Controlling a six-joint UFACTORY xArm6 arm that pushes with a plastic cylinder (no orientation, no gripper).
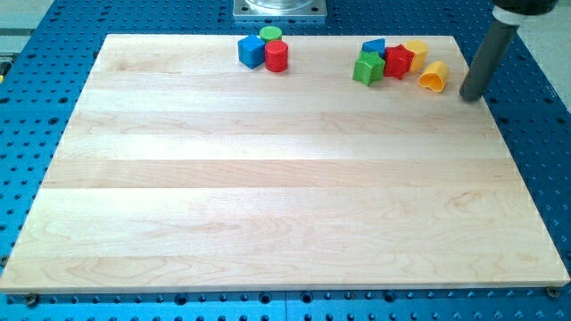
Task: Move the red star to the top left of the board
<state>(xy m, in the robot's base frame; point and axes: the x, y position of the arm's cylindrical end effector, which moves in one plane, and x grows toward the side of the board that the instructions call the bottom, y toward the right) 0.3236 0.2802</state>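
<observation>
The red star (397,61) sits near the view's top right of the wooden board (285,178), packed in a cluster with a green block (368,69) on its left, a blue block (373,46) at its upper left and a yellow block (415,52) at its upper right. A second yellow block (434,78) lies just to the right of and below the star. My tip (470,94) rests near the board's right edge, to the right of that yellow block and apart from it.
A second cluster stands near the top middle: a blue cube (251,51), a green cylinder (270,35) and a red cylinder (277,56). A blue perforated table (535,134) surrounds the board. A metal base plate (280,9) sits beyond the top edge.
</observation>
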